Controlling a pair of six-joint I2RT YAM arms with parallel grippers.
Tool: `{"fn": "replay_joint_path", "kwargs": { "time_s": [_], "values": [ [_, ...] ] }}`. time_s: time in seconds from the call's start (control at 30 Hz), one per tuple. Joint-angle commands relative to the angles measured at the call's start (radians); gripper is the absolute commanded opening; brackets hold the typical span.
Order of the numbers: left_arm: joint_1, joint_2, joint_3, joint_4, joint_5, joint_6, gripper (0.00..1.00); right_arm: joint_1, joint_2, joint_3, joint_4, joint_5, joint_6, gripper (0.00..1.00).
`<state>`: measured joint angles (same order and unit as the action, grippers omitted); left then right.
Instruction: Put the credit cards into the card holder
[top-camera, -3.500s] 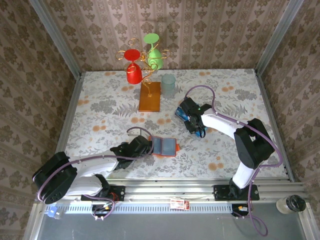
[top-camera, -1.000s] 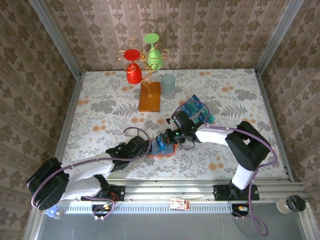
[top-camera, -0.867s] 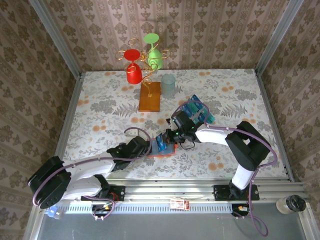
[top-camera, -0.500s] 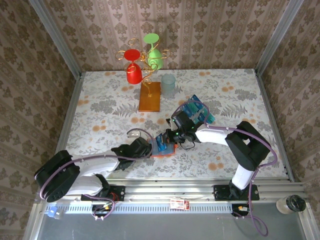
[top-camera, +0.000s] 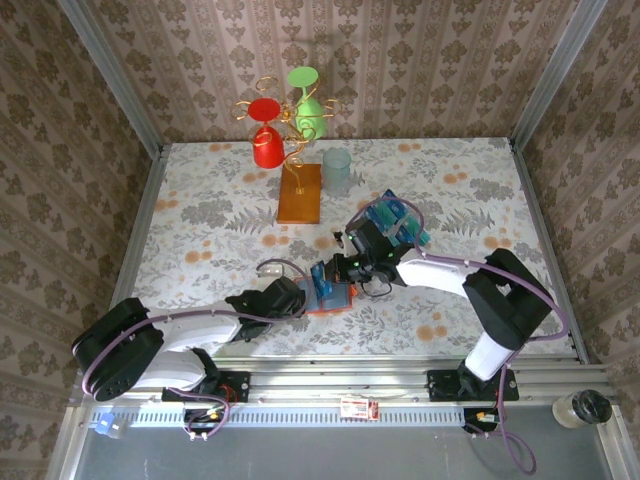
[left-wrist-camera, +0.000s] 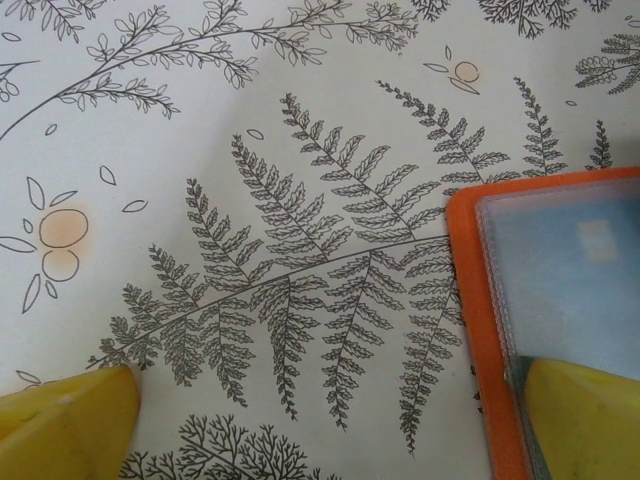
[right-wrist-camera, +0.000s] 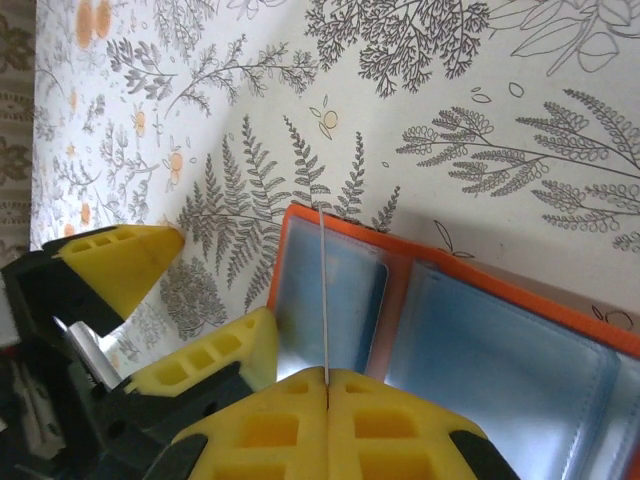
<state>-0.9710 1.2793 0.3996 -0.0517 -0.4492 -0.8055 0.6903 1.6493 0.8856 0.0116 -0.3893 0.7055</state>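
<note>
Over the floral counter (top-camera: 200, 210), both arms meet at the open orange card holder (top-camera: 332, 305), near the front edge, mid-counter. The left gripper (top-camera: 294, 298) has its jaws spread wide. Its wrist view adds that one yellow fingertip (left-wrist-camera: 585, 420) is on the holder's clear pocket, the other on bare cloth. The right gripper (right-wrist-camera: 328, 385) has its jaws pressed together, pinching one credit card (right-wrist-camera: 323, 290) (edge-on, just a thin line) upright over the left pocket; whether its tip is inside, can't tell. The other credit cards (top-camera: 398, 218) are spread out farther back, number unclear.
</note>
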Motion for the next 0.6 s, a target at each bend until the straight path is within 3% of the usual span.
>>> {"fn": "replay_joint_path", "kwargs": {
  "time_s": [0.0, 0.57],
  "values": [
    [-0.011, 0.01, 0.004, -0.008, -0.02, -0.022, 1.0, 0.003, -0.047, -0.044, 0.049, 0.05, 0.049, 0.0],
    [-0.032, 0.002, 0.001, -0.062, -0.063, -0.072, 1.0, 0.024, -0.068, -0.192, 0.291, 0.142, 0.171, 0.0]
  ]
}}
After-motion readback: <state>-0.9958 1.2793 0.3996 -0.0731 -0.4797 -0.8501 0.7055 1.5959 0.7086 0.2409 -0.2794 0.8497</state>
